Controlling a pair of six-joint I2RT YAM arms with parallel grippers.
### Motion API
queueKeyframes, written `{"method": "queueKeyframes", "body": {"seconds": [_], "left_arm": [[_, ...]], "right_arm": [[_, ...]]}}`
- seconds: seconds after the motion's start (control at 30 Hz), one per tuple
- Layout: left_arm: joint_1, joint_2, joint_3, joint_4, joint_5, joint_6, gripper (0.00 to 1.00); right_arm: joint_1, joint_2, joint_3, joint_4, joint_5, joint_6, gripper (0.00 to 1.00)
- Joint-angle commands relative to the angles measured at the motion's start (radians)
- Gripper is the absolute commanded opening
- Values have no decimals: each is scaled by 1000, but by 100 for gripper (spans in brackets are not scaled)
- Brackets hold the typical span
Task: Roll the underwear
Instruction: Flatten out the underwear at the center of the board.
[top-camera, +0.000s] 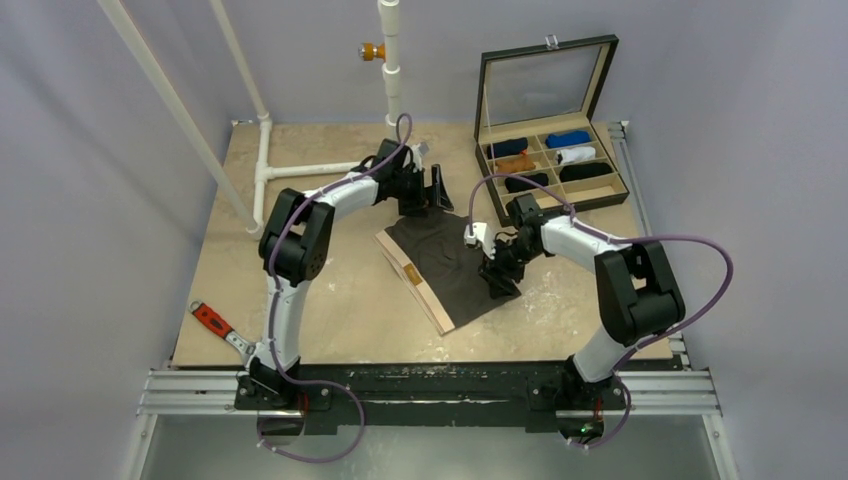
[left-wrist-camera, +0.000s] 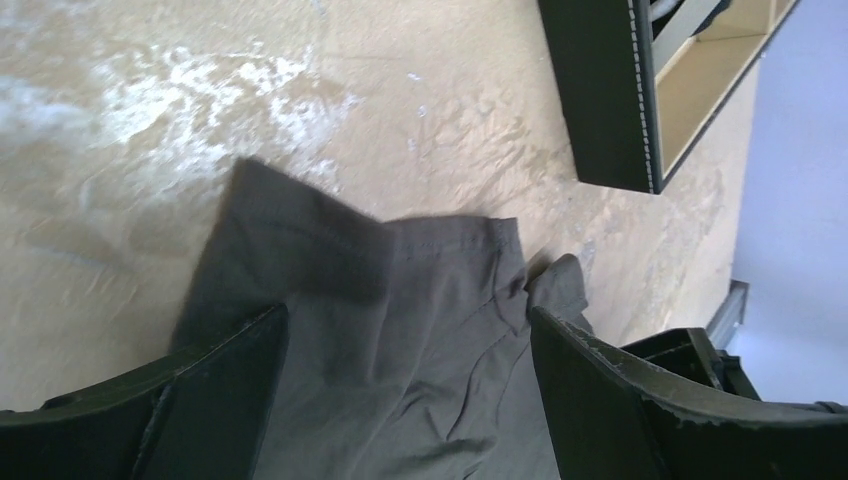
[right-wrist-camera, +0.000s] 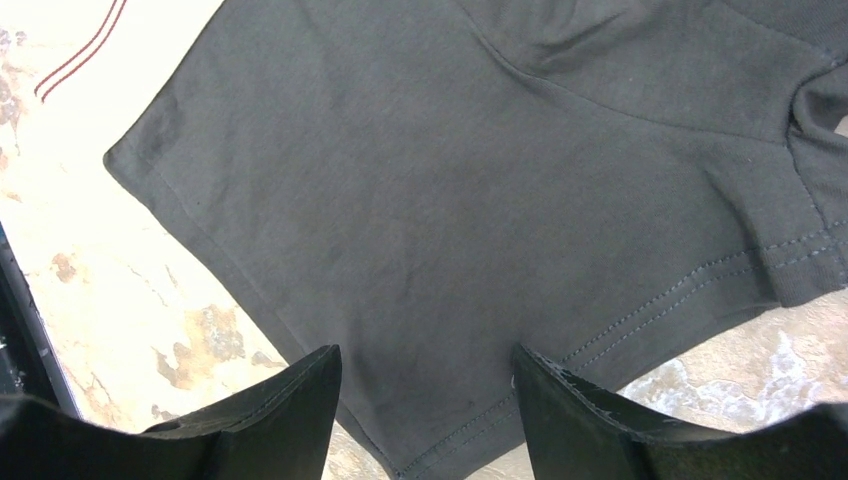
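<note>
So the underwear is lying spread out flat pretty much in the middle of the table. It's dark charcoal fabric with the pale tan waistband on the near-left side, and there's no roll started on it. The left gripper sits at the far edge of the garment. From its wrist cam the fingers are spread wide, with a leg hem and a slightly rumpled bit of cloth right between them and nothing pinched. The right gripper is over the garment's right edge. Its wrist view shows its two fingers parted a moderate way just above the stitched hem, with the fabric lying flat underneath and not gripped. I honestly can't tell if the tips touch the cloth. That view also shows thin red stripes on the waistband. At the far right there's a black compartment box with its glass lid propped up. It holds small rolled garments in navy, blue, orange, white and black. A red-handled tool lies by the table's left near edge, well apart from the underwear, and white pipes run along the far left.
</note>
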Motion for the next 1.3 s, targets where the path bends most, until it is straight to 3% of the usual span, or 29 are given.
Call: {"method": "queueKeyframes", "body": {"seconds": [0.0, 0.4, 0.73, 0.93, 1.27], "left_arm": [[-8, -88, -28, -47, -127, 61, 89], [-11, -47, 70, -98, -106, 112, 91], [31, -271, -22, -122, -4, 261, 97], [86, -403, -250, -134, 123, 255, 97], [150, -403, -440, -30, 256, 163, 96]], "right_arm": [[0, -9, -66, -108, 87, -26, 64], [0, -77, -43, -163, 92, 2, 66], [0, -233, 105, -64, 2, 192, 72], [0, -150, 255, 35, -107, 321, 73], [0, 169, 538, 161, -326, 506, 71]]}}
